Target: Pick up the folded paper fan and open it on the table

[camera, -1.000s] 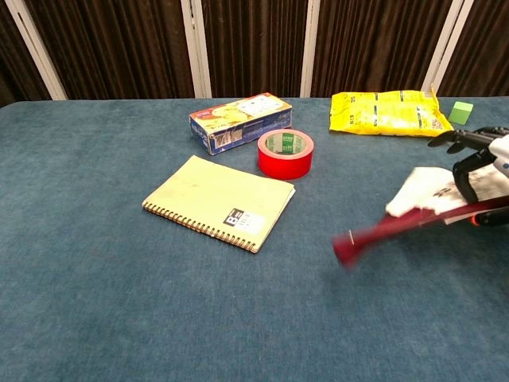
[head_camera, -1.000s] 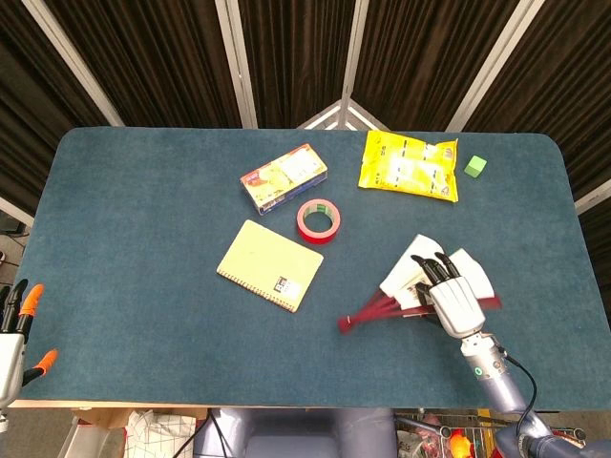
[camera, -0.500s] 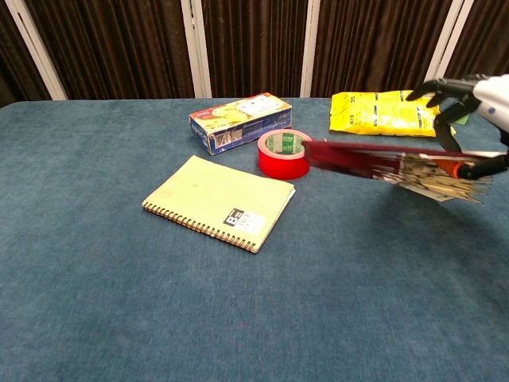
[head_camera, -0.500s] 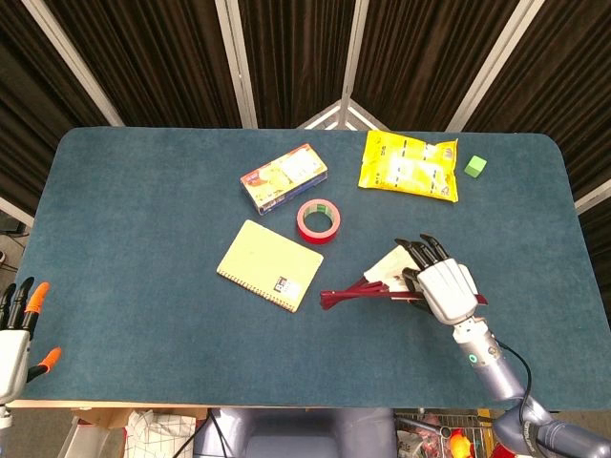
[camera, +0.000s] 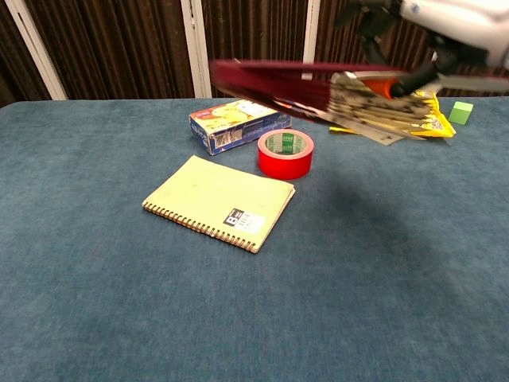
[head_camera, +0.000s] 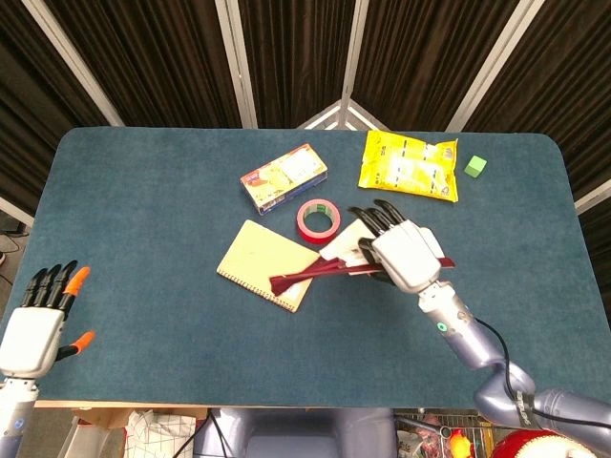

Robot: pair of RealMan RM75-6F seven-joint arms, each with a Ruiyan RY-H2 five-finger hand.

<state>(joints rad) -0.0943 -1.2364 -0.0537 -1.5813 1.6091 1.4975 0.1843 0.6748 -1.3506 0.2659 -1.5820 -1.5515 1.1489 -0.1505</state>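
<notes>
The right hand (head_camera: 406,256) grips the folded paper fan with dark red ribs (head_camera: 320,270) and holds it in the air at centre frame in the head view, its red ribs reaching left over the pale yellow spiral notebook (head_camera: 256,259). In the chest view the fan (camera: 318,83) stretches across the top, above the red tape roll (camera: 285,153). The left hand (head_camera: 40,321) hangs at lower left, fingers apart, holding nothing.

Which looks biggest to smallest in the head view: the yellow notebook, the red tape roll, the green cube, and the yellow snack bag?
1. yellow notebook and yellow snack bag, too close to rank
2. red tape roll
3. green cube
</notes>
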